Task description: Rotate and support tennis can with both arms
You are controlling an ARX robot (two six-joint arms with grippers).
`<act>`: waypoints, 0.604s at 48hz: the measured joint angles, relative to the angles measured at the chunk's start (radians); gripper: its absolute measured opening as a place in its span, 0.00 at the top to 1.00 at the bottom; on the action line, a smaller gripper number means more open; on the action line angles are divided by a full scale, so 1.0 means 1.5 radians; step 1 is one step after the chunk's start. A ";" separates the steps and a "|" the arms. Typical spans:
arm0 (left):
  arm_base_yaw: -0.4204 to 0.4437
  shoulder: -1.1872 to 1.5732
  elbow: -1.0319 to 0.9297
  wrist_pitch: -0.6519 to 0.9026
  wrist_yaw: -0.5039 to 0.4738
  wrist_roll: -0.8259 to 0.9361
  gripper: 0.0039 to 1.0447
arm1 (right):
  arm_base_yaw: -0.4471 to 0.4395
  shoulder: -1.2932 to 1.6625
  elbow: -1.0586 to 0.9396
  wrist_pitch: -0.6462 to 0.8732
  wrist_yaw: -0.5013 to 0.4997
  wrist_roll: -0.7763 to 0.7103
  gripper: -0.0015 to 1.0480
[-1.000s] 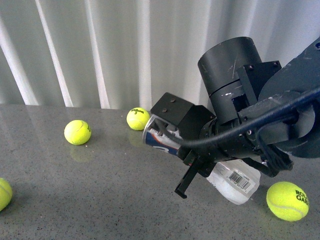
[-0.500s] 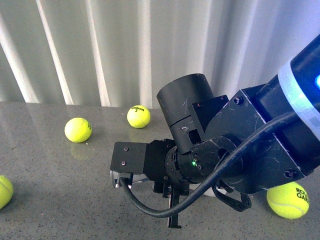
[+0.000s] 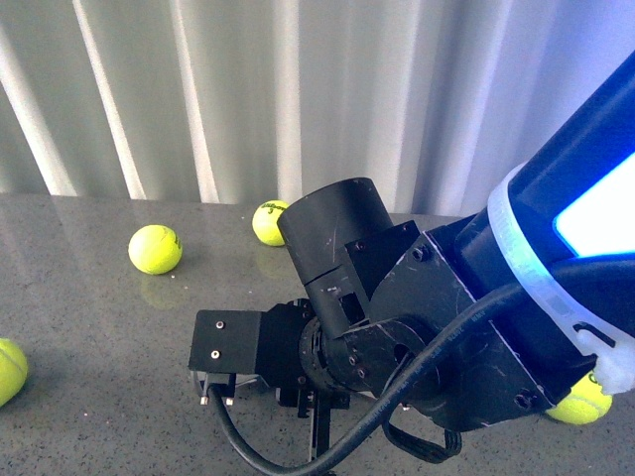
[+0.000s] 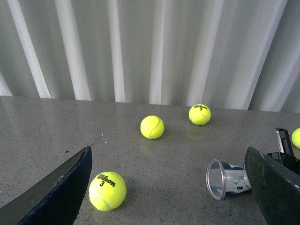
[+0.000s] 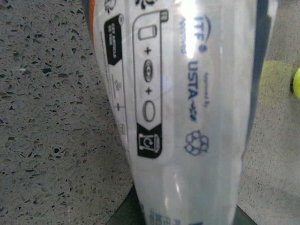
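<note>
- The tennis can [image 4: 228,179] lies on its side on the grey speckled table [image 3: 89,327], near the middle and toward the near edge. Its open, rimmed mouth is turned toward the left arm's camera.
- Up close, the tennis can [image 5: 187,108] fills the right wrist view. Its clear wall carries blue "ITF" and "USTA" marks, a recycling sign and a black-bordered pictogram panel.
- The right gripper [image 3: 316,428] is pinching the can at the end away from its mouth. Dark fingers [image 5: 123,214] sit against both sides of the tube.
- In the front view the right arm [image 3: 446,327] reaches across from the right and hides almost all of the can.
- The left gripper [image 4: 167,153] is spread wide. Its flat black fingers [image 4: 56,192] are well apart and hold nothing. The can's mouth shows between them, close to one finger.
- One tennis ball [image 3: 156,248] rests far left and another [image 3: 270,220] sits at the far edge, just behind the right arm.
- A third ball [image 3: 8,369] is cut by the left border, and a fourth [image 3: 580,397] peeks out near right under the arm.
- A white pleated curtain [image 3: 248,99] hangs behind the table.
</note>
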 joint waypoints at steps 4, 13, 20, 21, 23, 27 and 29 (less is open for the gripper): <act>0.000 0.000 0.000 0.000 0.000 0.000 0.06 | -0.004 0.000 -0.006 0.007 -0.002 0.000 0.91; 0.000 0.000 0.000 0.000 0.000 0.000 0.06 | -0.007 -0.002 -0.017 0.016 -0.004 0.000 0.86; 0.000 0.000 0.000 0.000 0.000 0.000 0.06 | -0.008 -0.003 -0.022 0.016 -0.004 0.000 0.74; 0.000 0.000 0.000 0.000 0.000 0.000 0.06 | -0.008 -0.003 -0.024 0.016 -0.004 0.000 0.70; 0.000 0.000 0.000 0.000 0.000 0.000 0.06 | -0.008 -0.003 -0.028 0.011 -0.005 0.002 0.64; 0.000 0.000 0.000 0.000 0.000 0.000 0.06 | -0.008 -0.004 -0.032 0.005 -0.009 0.006 0.54; 0.000 0.000 0.000 0.000 0.000 0.000 0.06 | -0.008 -0.004 -0.033 0.004 -0.009 0.007 0.49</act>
